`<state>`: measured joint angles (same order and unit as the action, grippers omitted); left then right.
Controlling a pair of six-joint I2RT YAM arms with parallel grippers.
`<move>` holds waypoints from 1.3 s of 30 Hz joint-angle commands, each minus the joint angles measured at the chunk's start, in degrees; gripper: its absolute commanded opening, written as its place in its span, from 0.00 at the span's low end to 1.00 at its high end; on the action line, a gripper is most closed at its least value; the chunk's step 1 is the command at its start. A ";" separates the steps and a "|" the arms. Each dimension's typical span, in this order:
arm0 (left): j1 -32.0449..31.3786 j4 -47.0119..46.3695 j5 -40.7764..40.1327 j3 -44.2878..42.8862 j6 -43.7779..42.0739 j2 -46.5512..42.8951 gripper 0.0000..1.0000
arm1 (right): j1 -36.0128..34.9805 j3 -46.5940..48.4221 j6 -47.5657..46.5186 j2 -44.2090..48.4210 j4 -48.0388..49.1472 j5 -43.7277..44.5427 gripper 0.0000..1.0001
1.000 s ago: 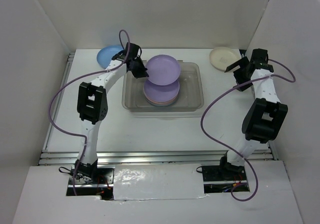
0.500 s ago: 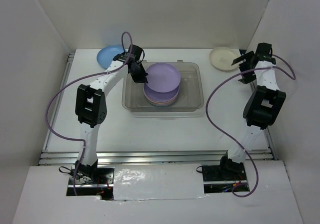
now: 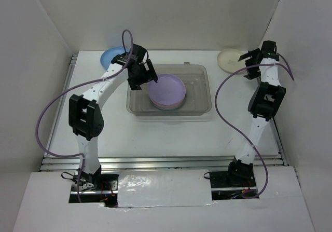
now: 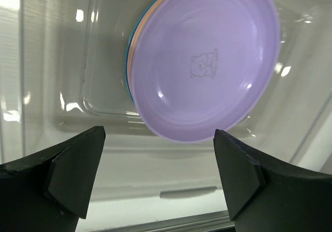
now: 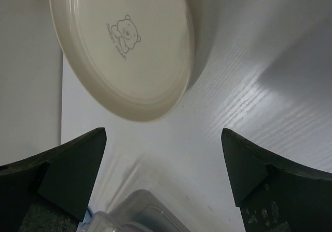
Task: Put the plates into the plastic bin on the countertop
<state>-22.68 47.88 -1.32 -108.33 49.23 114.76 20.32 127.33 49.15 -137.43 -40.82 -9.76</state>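
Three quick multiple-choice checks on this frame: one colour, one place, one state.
1. The top plate in the plastic bin is: A blue, B lavender, C pink.
2. The cream plate lies: A in the bin, B on the countertop at the far right, C at the near edge.
3. The left tool is: A shut on a plate, B shut and empty, C open and empty.

Key: 1 B, the lavender plate lies uppermost; 2 B, it sits on the white top outside the bin; 3 C, its jaws stand wide apart with nothing between.
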 commanded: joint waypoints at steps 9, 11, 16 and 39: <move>-1.23 7.84 -10.01 -2.85 -4.14 -12.27 0.99 | -2.03 4.95 2.97 -7.67 -4.88 4.13 0.90; -0.53 7.32 -11.68 -0.40 -4.76 -13.77 0.99 | -1.95 6.00 3.41 -8.64 -6.02 4.31 0.75; 4.04 5.48 -11.34 6.71 -5.28 -19.13 0.99 | -2.21 3.04 5.17 -8.57 -4.12 5.90 0.76; 12.65 5.30 -8.70 13.06 -10.82 -27.48 0.99 | -2.74 7.86 14.49 -12.08 -6.30 11.17 0.43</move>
<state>-11.29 53.04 -10.83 -95.24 40.42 90.06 17.23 133.97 61.84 -148.27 -42.87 -2.07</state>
